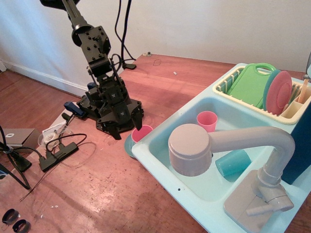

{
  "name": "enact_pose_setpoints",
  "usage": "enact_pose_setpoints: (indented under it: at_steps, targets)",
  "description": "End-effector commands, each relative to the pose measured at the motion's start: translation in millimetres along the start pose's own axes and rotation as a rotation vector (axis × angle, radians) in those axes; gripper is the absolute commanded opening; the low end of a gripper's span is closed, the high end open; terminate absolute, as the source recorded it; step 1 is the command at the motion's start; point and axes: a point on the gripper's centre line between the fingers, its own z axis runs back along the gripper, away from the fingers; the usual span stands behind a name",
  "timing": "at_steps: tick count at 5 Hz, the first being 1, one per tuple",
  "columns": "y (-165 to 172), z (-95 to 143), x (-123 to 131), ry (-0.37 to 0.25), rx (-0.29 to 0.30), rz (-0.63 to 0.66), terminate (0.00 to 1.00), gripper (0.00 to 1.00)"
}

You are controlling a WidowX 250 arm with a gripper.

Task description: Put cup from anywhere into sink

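Note:
A small pink cup [142, 133] stands upright on a teal saucer on the wooden surface, just outside the left corner of the pale aqua sink [160, 158]. My black gripper [127, 131] hangs right over it, jaws open, one finger at the cup's rim and the other to its left. A second pink cup [207, 121] stands upright inside the basin near its far wall. The grey-white faucet [194, 148] hangs over the basin.
A teal tumbler [232, 162] lies on its side in the basin under the faucet. A cream dish rack [257, 92] at the back right holds a green board and a pink plate [281, 92]. Cables and a black box [58, 150] lie on the wooden surface at left.

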Motion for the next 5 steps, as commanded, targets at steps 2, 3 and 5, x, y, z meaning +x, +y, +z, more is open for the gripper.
enact_pose_setpoints:
  at_steps: [2, 3, 5]
  targets:
    - [5, 0, 5, 0.004, 0.004, -0.017, 0.00, 1.00]
    - [7, 0, 5, 0.000, 0.014, -0.025, 0.00, 1.00]
    - [2, -15, 7, 0.081, -0.064, -0.013, 0.00, 1.00]
